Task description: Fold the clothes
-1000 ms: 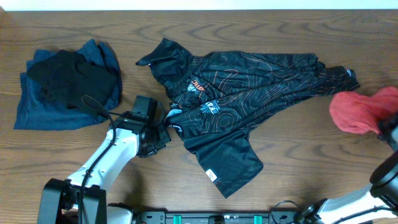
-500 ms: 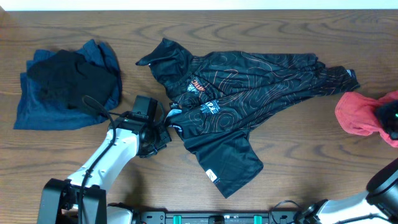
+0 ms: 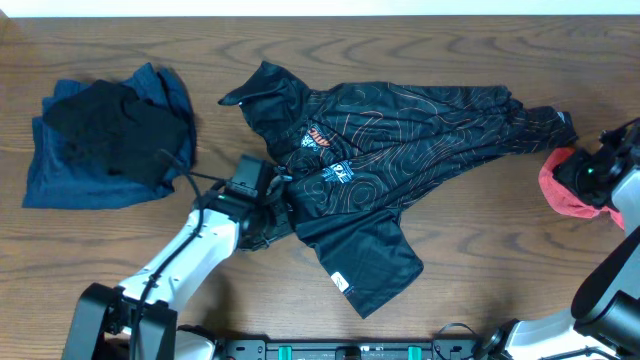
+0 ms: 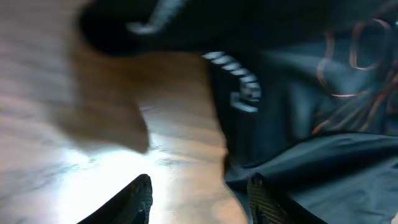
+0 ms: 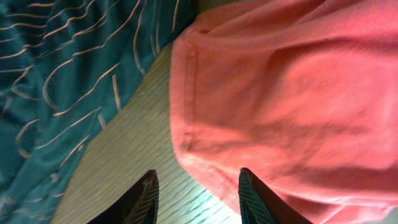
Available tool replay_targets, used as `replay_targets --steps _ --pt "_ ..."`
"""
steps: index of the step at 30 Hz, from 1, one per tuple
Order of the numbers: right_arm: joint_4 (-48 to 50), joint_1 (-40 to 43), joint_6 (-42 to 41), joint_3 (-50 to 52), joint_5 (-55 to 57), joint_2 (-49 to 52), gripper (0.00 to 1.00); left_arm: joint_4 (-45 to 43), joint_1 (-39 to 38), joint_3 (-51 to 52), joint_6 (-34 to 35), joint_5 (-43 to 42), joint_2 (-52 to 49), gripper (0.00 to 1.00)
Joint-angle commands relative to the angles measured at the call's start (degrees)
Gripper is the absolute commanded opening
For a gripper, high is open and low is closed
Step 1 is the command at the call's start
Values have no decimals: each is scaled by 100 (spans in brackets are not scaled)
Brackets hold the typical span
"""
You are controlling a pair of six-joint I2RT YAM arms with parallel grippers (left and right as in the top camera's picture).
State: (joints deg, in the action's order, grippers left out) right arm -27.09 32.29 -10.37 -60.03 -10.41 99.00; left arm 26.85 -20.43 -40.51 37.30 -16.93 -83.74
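Overhead and wrist views of a two-arm workstation. Four garments lie on one wooden surface (image 3: 480, 270).

(a) One black sports shirt (image 3: 400, 140), patterned with thin orange contour lines, spreads crumpled across the middle, one sleeve reaching toward the right edge and a lower panel pointing toward the near edge.
(b) One blue garment (image 3: 70, 175) lies at far left.
(c) One plain black garment (image 3: 115, 125) is heaped on top of the blue one.
(d) One red garment (image 3: 560, 190) lies at far right, just beside the shirt's sleeve end.

Orange and white print sits on the shirt's chest, and a small white logo (image 3: 340, 283) marks its lower hem. None of this can be read from overhead. The left wrist view shows white lettering, blurred beyond reading.

The left gripper (image 4: 199, 202) is at the shirt's left edge with its jaws parted over bare wood and the fabric border, and it clasps nothing. The right gripper (image 5: 198, 198) hangs over the red garment's hem with its jaws apart, wood grain showing between them, and it pinches no cloth.

The surface is dark brown wood grain. A pale band runs along its far edge, and a black rail (image 3: 330, 350) with green fittings runs along the near edge.
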Motion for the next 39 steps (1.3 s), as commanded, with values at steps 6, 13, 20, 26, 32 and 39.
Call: replay_targets --steps 6,13,20,26,32,39 --pt "304 -35 557 24 492 793 37 -138 -205 22 179 -42 -313 54" --pt "826 142 546 24 1357 1300 36 -238 -205 22 420 -111 -326 57" --pt "1003 769 -190 -273 2221 1298 50 -374 -258 22 417 -511 -328 57" --pt "940 1123 -197 -721 649 1296 58 -452 -540 22 442 -514 -339 57" --pt "688 1034 -168 -1021 -566 1187 59 -461 -933 22 826 -492 -387 57" --pt "404 723 -122 -1117 -1086 684 61 -546 -1266 24 1108 -328 -544 56"
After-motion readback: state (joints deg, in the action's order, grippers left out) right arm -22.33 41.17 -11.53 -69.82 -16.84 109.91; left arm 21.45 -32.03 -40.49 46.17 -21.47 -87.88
